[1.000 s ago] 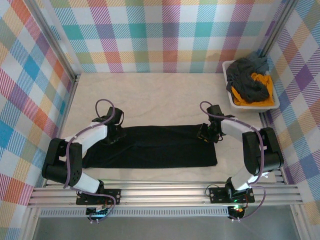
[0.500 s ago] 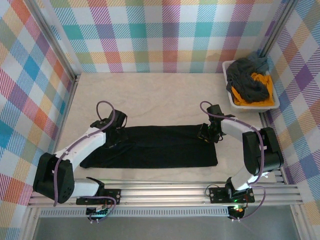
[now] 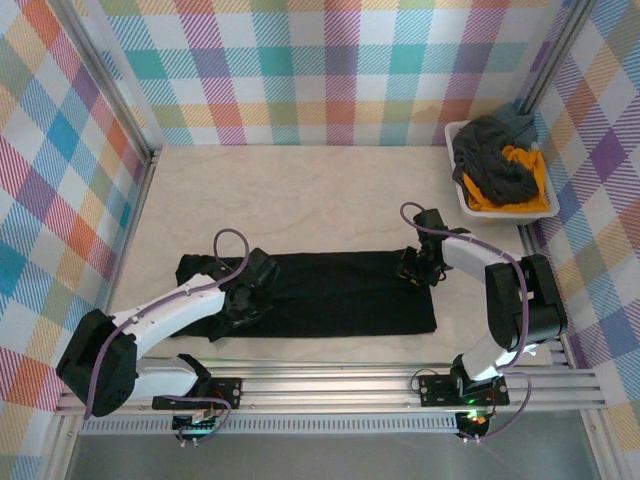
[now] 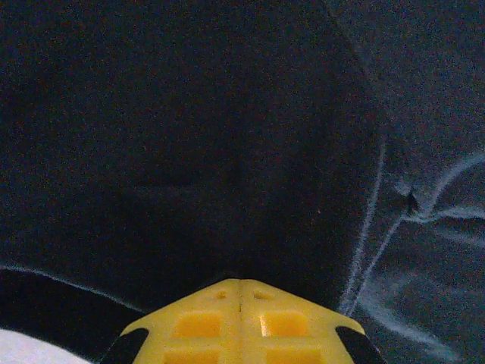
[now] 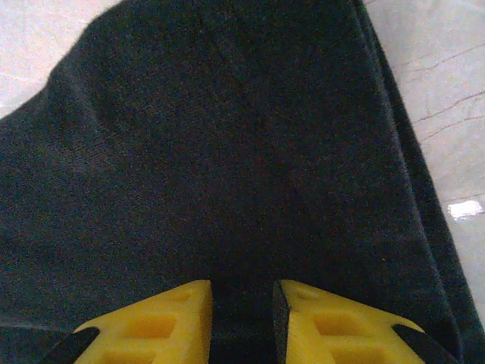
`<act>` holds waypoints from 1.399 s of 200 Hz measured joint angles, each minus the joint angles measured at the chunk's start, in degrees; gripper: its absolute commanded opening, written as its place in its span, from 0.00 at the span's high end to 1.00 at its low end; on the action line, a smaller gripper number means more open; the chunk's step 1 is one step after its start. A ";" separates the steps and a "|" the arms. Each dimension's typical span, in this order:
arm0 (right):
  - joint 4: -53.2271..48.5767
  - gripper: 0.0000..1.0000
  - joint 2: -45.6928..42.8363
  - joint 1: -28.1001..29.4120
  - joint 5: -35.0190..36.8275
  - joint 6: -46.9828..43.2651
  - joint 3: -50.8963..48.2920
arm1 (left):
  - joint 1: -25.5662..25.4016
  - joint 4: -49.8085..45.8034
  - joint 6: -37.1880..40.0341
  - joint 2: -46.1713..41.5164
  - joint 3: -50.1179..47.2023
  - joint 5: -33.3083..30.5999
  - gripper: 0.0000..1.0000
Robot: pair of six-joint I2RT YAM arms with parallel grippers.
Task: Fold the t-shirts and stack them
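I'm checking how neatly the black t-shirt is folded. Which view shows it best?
Top external: the whole black t-shirt lies as a long band on the table, most of its outline in sight. The left wrist view gives a close patch of creased fabric; the right wrist, fabric beside bare table.

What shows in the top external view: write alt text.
A black t-shirt lies in a long strip on the table, the left arm on its left part, the right arm at its right end. A tub of clothes sits back right.
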 measured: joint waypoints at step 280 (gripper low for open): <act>-13.94 0.71 20.63 -9.73 0.87 -11.06 31.19 | 40.02 5.88 21.75 35.39 32.09 7.93 0.44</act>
